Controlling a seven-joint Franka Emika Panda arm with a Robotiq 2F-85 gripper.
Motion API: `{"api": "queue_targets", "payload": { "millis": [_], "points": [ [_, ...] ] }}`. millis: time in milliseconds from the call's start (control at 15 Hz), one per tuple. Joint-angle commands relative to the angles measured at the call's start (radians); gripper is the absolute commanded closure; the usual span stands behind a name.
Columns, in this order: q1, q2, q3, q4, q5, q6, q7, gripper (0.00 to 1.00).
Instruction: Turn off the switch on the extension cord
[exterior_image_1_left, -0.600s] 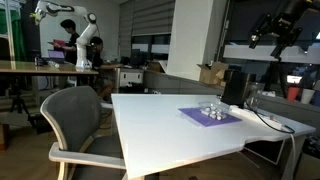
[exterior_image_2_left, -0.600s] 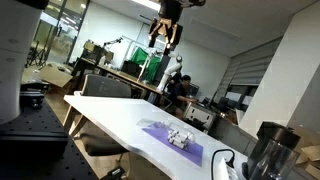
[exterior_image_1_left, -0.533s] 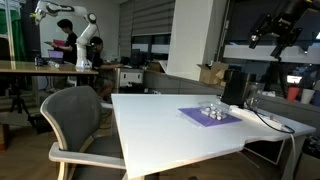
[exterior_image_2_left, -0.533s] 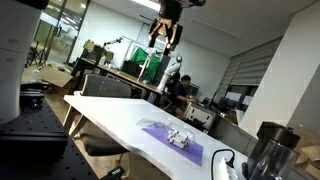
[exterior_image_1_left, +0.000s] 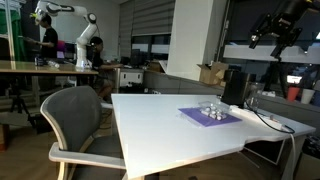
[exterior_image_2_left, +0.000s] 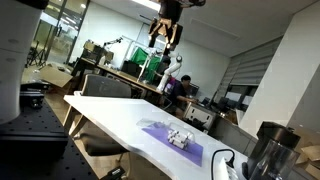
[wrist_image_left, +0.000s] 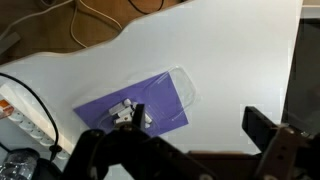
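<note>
The extension cord (exterior_image_1_left: 268, 121) is a narrow white strip lying on the white table (exterior_image_1_left: 160, 125) just beyond the purple mat (exterior_image_1_left: 210, 114). In the wrist view it runs along the left edge (wrist_image_left: 24, 116), partly cut off, with a dark cable crossing it. I can make out its orange switch. My gripper (exterior_image_1_left: 274, 32) hangs high above the table in both exterior views (exterior_image_2_left: 166, 32). In the wrist view its two dark fingers (wrist_image_left: 196, 125) are spread wide apart and empty, above the table beside the mat (wrist_image_left: 140, 102).
Small shiny objects (exterior_image_1_left: 211, 110) lie on the mat. A black cylinder (exterior_image_1_left: 233, 87) stands behind the cord, also seen in an exterior view (exterior_image_2_left: 266, 150). A grey chair (exterior_image_1_left: 80, 120) sits at the table's side. Desks and another robot arm (exterior_image_1_left: 62, 12) fill the background.
A person in the far background has moved to the left. My gripper and the things on the table have not moved.
</note>
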Motion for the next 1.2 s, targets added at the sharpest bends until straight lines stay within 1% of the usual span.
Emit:
{"api": "queue_targets", "payload": {
  "millis": [0,67,200,333,467,600,667,733,800,933,1133],
  "points": [
    [-0.011,0.045,-0.025,0.044,-0.020,-0.025,-0.079,0.00],
    [-0.021,0.076,-0.046,0.075,-0.058,-0.037,-0.141,0.00],
    [-0.031,0.152,-0.120,0.159,-0.117,-0.084,-0.296,0.00],
    [-0.064,0.255,-0.152,0.251,-0.210,-0.099,-0.392,0.00],
    [-0.085,0.362,-0.171,0.351,-0.279,-0.092,-0.453,0.00],
    [-0.108,0.457,-0.165,0.452,-0.306,-0.102,-0.449,0.00],
    [-0.115,0.497,-0.156,0.494,-0.280,-0.106,-0.395,0.00],
    [-0.122,0.389,-0.160,0.375,-0.273,-0.067,-0.441,0.00],
    [-0.125,0.434,-0.157,0.417,-0.271,-0.070,-0.437,0.00],
    [-0.127,0.489,-0.150,0.462,-0.271,-0.072,-0.433,0.00],
    [-0.128,0.502,-0.147,0.472,-0.271,-0.076,-0.430,0.00]
  ]
}}
